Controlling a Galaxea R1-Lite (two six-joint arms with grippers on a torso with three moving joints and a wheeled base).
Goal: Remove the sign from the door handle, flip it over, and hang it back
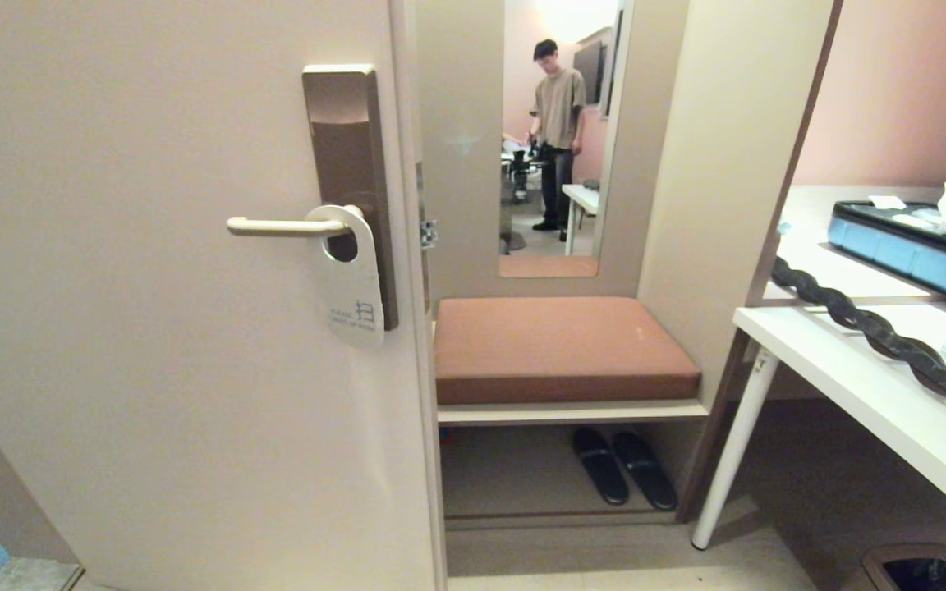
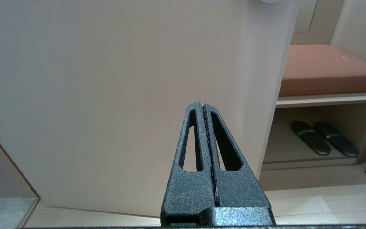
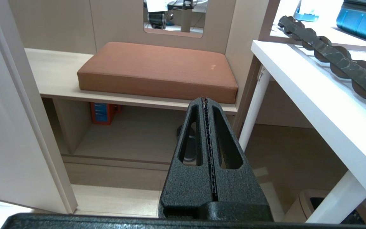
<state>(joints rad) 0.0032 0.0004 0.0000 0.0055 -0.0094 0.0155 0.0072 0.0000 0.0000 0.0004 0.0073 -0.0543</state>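
Sign (image 1: 352, 279) hangs white side out on the handle (image 1: 284, 226), so the left hand (image 2: 203, 106), pressed together and low before the door like the right hand (image 3: 205, 99), should rise, spread and pinch its lower edge.

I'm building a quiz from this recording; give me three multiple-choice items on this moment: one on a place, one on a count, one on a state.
1. Where is the sign?
A. Hanging on the door handle
B. Lying on the cushion
C. On the white table

2. How many slippers lie under the bench?
A. One
B. Two
C. Four

3. How are the left gripper and right gripper set?
A. Both open
B. Left shut on the sign
C. Both shut, empty

Answers: 1 A, the handle passes through the sign's hole, its white side facing out. 2 B, one dark pair lies side by side. 3 C, each wrist view shows the fingers pressed together with nothing between.
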